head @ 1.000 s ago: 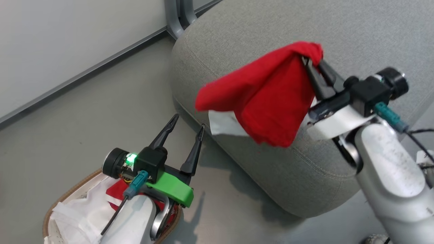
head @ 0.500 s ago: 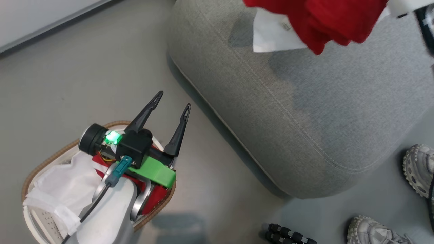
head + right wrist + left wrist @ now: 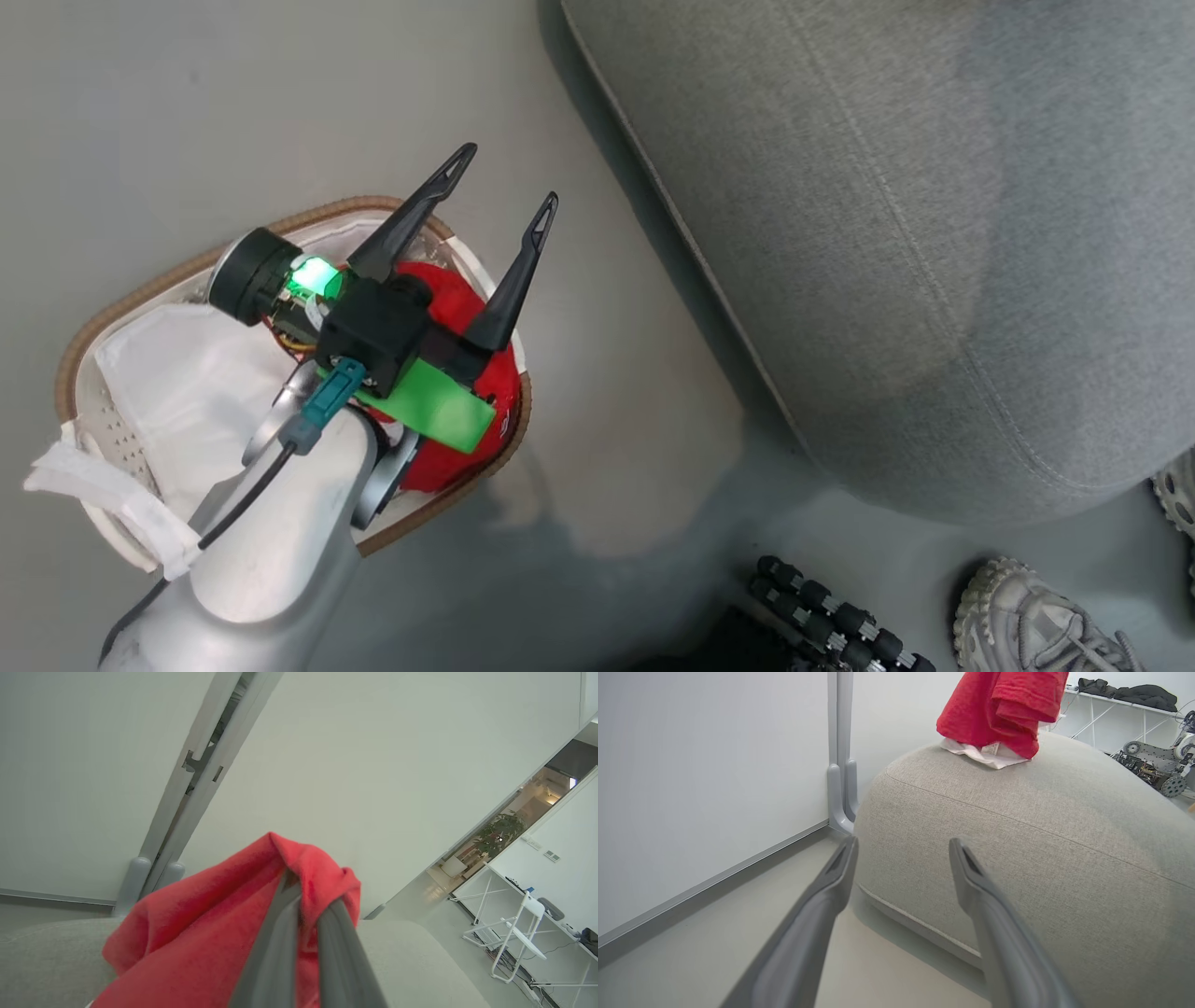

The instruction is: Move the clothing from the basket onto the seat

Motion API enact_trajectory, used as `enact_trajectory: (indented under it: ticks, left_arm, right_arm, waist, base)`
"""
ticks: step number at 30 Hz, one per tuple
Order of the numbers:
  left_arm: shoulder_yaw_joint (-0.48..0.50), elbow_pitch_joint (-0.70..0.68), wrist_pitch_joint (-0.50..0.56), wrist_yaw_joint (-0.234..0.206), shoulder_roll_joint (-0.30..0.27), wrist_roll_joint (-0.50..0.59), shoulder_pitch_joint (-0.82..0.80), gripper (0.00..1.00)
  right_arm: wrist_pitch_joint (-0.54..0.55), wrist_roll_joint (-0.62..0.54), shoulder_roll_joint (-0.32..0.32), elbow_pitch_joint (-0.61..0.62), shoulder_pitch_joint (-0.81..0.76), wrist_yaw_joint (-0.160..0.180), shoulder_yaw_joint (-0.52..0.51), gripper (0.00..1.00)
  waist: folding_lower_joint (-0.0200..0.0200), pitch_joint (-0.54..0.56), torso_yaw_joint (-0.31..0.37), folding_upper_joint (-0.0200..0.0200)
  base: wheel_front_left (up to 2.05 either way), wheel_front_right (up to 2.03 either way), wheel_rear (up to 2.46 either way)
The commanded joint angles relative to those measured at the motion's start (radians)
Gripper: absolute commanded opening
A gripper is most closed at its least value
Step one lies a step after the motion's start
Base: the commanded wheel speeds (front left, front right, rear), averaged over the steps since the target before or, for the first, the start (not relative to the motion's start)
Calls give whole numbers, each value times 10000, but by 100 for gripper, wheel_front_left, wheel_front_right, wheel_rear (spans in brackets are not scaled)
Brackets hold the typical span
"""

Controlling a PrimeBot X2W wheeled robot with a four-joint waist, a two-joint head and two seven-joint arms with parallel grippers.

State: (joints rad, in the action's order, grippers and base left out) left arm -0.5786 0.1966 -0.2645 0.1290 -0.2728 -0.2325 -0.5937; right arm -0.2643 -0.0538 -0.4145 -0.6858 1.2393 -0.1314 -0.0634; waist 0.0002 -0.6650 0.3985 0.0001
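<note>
Where the clothing (image 3: 999, 714) hangs: one red piece droops lengthwise from the right jaws, its white hem touching the top of the seat (image 3: 1017, 826).
Right jaws: closed on a bunched fold of the clothing (image 3: 210, 914), which falls straight below them.
Second garment (image 3: 439, 467): red, crumpled in the basket (image 3: 355, 202), at the end nearest the seat.
Left jaws: wide open and empty, poised above the second garment, tips aimed towards the seat; this arm is the nearer one to it.
Next move, as I judge: the right jaws need only part, since the seat lies directly underneath.
Nearby: a person's shoe (image 3: 1027, 616) on the floor (image 3: 187, 93) beside the seat.
</note>
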Motion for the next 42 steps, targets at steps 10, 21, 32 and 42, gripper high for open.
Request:
enact_trajectory:
  ticks: [10, 21, 32, 42]
  left_arm:
    - [-35, -378, 1, 30, -98, -422, -248, 100]
    - [572, 267, 2, 30, 409, -338, 642, 100]
    - [2099, 1066, 0, 30, 1312, -172, 1945, 100]
    - [3939, 1745, -1, 28, 1971, 48, 3196, 100]
  right_arm:
    - [-2, 135, 1150, 53, -2333, 14, -1756, 100]
    - [-2, 757, 1855, 2004, -5358, 14, -1863, 100]
    - [-2, 1438, 2510, 3120, -6866, 14, -694, 100]
    - [-2, 1758, 3076, 2929, -7867, 14, 219, 100]
  waist:
    - [-2, -868, -1020, -1]
    - [-2, 705, -1237, -1]
    - [-2, 2661, -2248, -1]
    - [-2, 4297, -3288, -1]
  base:
    - [0, 0, 0]
    - [0, 0, 0]
    - [0, 0, 0]
    - [0, 0, 0]
